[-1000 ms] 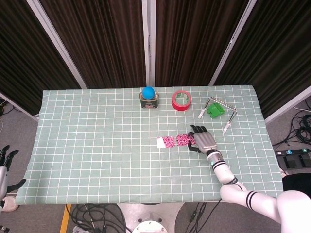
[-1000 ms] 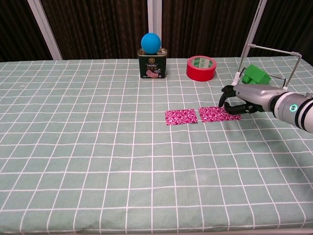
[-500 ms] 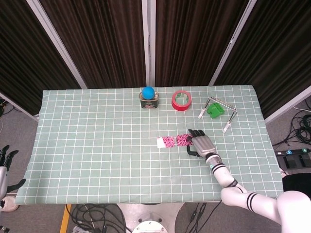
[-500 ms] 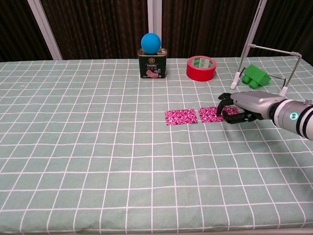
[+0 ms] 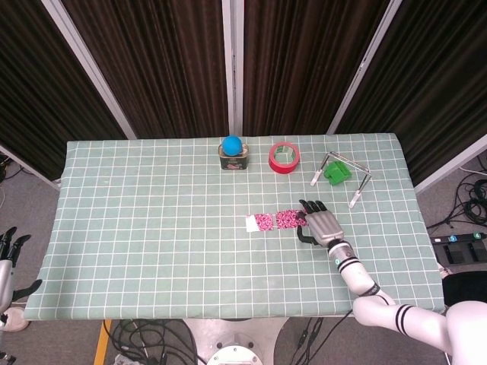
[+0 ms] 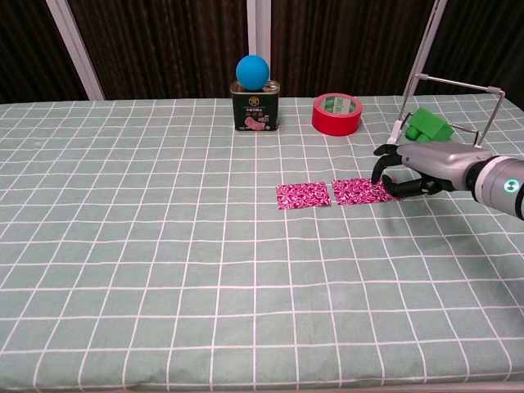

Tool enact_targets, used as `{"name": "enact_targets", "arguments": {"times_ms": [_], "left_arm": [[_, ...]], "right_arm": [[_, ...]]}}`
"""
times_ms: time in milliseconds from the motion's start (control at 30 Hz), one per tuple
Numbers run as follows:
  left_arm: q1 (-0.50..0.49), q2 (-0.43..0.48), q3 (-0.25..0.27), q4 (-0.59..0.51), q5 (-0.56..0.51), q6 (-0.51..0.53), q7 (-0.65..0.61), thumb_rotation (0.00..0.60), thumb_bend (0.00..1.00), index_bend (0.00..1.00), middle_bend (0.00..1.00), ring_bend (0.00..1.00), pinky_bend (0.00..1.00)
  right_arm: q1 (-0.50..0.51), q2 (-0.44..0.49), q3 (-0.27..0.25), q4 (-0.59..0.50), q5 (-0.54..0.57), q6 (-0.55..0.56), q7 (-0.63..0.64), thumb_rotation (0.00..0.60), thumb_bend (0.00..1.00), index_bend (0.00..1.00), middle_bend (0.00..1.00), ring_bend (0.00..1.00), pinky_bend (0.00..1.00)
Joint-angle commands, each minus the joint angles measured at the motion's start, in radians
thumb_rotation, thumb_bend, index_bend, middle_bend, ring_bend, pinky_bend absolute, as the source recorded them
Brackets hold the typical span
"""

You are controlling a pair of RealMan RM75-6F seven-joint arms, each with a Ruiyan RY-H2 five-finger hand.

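Two separate pink patterned cards lie flat on the green checked tablecloth (image 5: 152, 228) right of centre. My right hand (image 5: 321, 223) (image 6: 417, 168) reaches in from the right, palm down, fingers spread. Its dark fingertips (image 6: 378, 175) touch the right card's right end, and the card is not lifted. My left hand (image 5: 7, 255) hangs off the table's left edge with its fingers apart, holding nothing. It shows only in the head view.
At the back stands a dark tin can (image 5: 231, 158) (image 6: 255, 110) with a blue ball (image 5: 231, 144) (image 6: 253, 71) on top. A red tape roll (image 5: 284, 157) (image 6: 336, 114) sits beside it. A green block (image 5: 334, 172) (image 6: 429, 124) lies under a wire frame (image 5: 358, 182) (image 6: 454, 82) at the back right.
My right hand shifted slightly left and nearer, then back right, staying at the right card's right end. The cards have not moved. The left hand is still.
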Motion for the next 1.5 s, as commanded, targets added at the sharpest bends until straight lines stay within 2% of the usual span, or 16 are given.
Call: {"name": "enact_targets", "arguments": {"times_ms": [33, 200, 367, 1033, 1267, 1333, 1400, 1500], "left_arm": [[0.002, 0.0, 0.001, -0.001, -0.003, -0.002, 0.001, 0.6, 0.08, 0.23, 0.16, 0.11, 0.15], [0.0, 0.0, 0.0, -0.001, -0.005, -0.004, 0.003, 0.6, 0.08, 0.23, 0.16, 0.11, 0.15], [0.001, 0.002, -0.001, -0.001, -0.006, -0.002, 0.003, 0.6, 0.08, 0.23, 0.16, 0.11, 0.15], [-0.003, -0.004, 0.0, 0.004, 0.002, -0.003, -0.001, 0.6, 0.08, 0.23, 0.16, 0.11, 0.15], [0.0, -0.005, 0.001, 0.007, 0.003, -0.001, -0.005, 0.6, 0.08, 0.23, 0.16, 0.11, 0.15], [0.0, -0.005, 0.0, 0.006, 0.003, 0.001, -0.005, 0.6, 0.08, 0.23, 0.16, 0.11, 0.15], [0.002, -0.004, 0.0, 0.005, 0.002, 0.003, -0.004, 0.6, 0.08, 0.23, 0.16, 0.11, 0.15], [0.004, -0.003, 0.002, 0.004, 0.001, 0.003, -0.004, 0.6, 0.08, 0.23, 0.16, 0.11, 0.15]], "right_arm": [[0.031, -0.049, 0.021, 0.07, 0.024, -0.038, 0.005, 0.162, 0.6, 0.28, 0.0, 0.0, 0.0], [0.051, -0.098, 0.026, 0.146, 0.028, -0.067, 0.015, 0.161, 0.6, 0.28, 0.0, 0.0, 0.0], [0.048, -0.101, 0.018, 0.153, 0.011, -0.069, 0.022, 0.166, 0.6, 0.29, 0.0, 0.0, 0.0], [-0.024, 0.033, -0.073, -0.091, -0.071, 0.001, -0.018, 0.164, 0.6, 0.29, 0.0, 0.0, 0.0], [-0.03, 0.061, -0.051, -0.126, -0.081, 0.034, 0.002, 0.165, 0.6, 0.29, 0.0, 0.0, 0.0], [-0.025, 0.055, -0.034, -0.112, -0.079, 0.037, 0.014, 0.169, 0.56, 0.29, 0.0, 0.0, 0.0], [-0.019, 0.048, -0.019, -0.088, -0.072, 0.036, 0.023, 0.201, 0.48, 0.29, 0.0, 0.0, 0.0], [-0.007, 0.027, 0.0, -0.031, -0.056, 0.034, 0.02, 0.274, 0.28, 0.3, 0.0, 0.0, 0.0]]}}
